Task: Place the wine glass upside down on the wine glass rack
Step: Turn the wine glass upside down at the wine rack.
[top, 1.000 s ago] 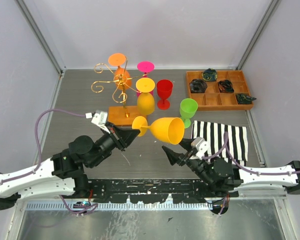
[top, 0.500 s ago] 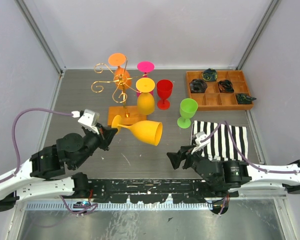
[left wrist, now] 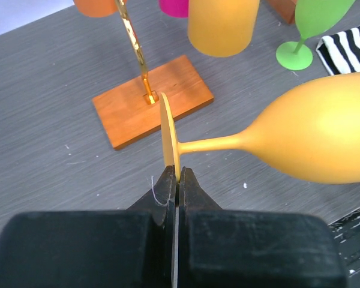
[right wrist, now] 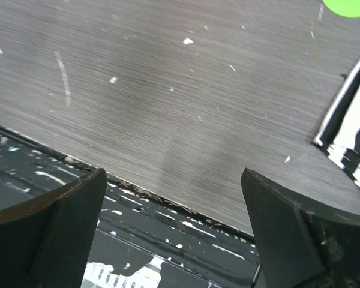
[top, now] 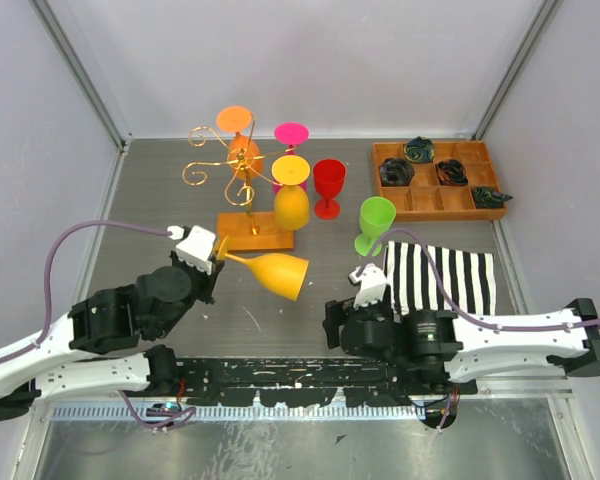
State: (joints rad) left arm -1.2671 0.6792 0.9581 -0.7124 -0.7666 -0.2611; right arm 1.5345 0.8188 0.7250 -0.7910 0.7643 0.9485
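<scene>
One yellow-orange plastic wine glass [left wrist: 315, 135] hangs sideways, its foot clamped edge-on in the tightly closed left pincer [left wrist: 177, 179], at six o'clock of the gold wire wine glass rack [top: 242, 170], ready for inverting; the right pincer [right wrist: 171, 198] gapes empty.

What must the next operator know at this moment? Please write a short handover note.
Left gripper: shut on the foot of the yellow-orange wine glass, held sideways above the table, bowl pointing right.
Right gripper: open, empty, low over the near edge of the table.
Wine glass rack: at the back left; an orange glass and a yellow glass hang on it upside down.
Done: glass picked up. Left: turn it foot-up and hang it on a free arm of the rack.
</scene>
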